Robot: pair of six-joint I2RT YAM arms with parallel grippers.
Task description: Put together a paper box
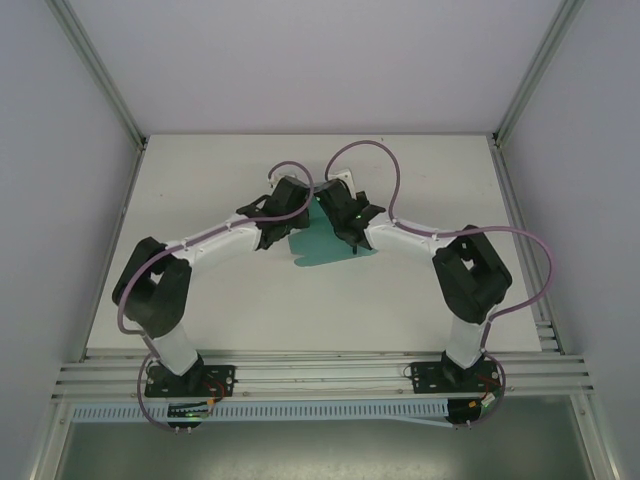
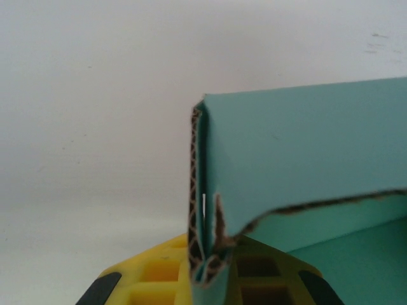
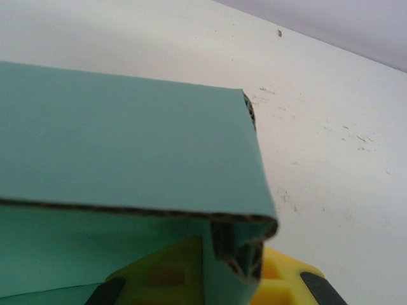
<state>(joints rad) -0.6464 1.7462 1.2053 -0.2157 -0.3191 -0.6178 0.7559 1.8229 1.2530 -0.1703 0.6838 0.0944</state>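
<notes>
**A:** Where's the paper box (image 1: 322, 248)?

**B:** Around the middle of the table (image 1: 250, 310). It's partly folded, with one wall raised and a flap lying flat toward the near side.

**A:** And the grippers?

**B:** The left gripper (image 2: 210, 276) is pinched tight on a doubled-over edge of the card. The right gripper (image 3: 232, 267) is clamped just as tight on a folded corner at the opposite side.

**A:** How will it handle?

**B:** Light, I'd judge. It's corrugated card, so it should be stiff across the panels, bend only at the creases, and tend to spring open again. The cut edges look ragged, so a hard squeeze could crush them. It's best held on doubled edges close to a crease, not mid-panel.
</notes>
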